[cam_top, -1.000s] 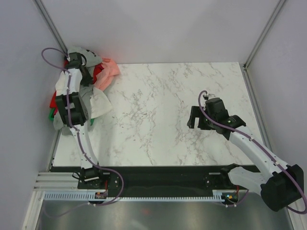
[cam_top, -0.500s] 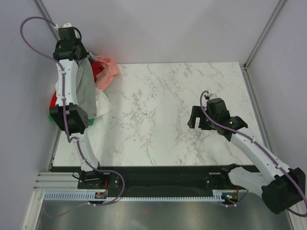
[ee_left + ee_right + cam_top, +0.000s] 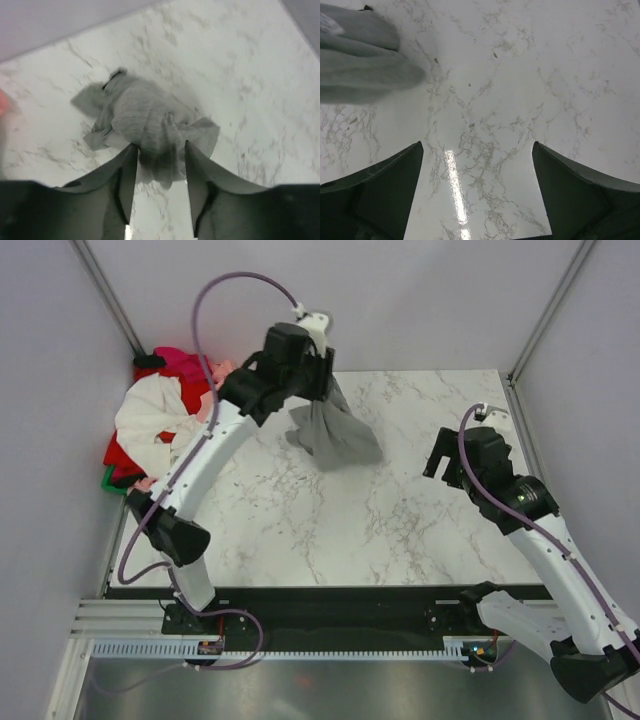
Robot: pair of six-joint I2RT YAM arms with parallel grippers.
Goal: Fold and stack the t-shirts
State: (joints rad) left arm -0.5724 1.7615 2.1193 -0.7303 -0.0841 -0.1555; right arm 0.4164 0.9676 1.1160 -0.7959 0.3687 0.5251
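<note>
The left gripper (image 3: 318,388) is letting go of the grey shirt (image 3: 336,436), which falls bunched over the far middle of the table (image 3: 400,520), its loose end trailing right. The right gripper (image 3: 442,452) waits agape to the shirt's right. The other shirts (image 3: 160,415) lie heaped far left.

My left claw (image 3: 320,400) swings from the pile (image 3: 160,425) at ten o'clock toward twelve, flinging the grey t-shirt (image 3: 335,435) out; my right claw (image 3: 447,455) drifts toward two o'clock.
</note>
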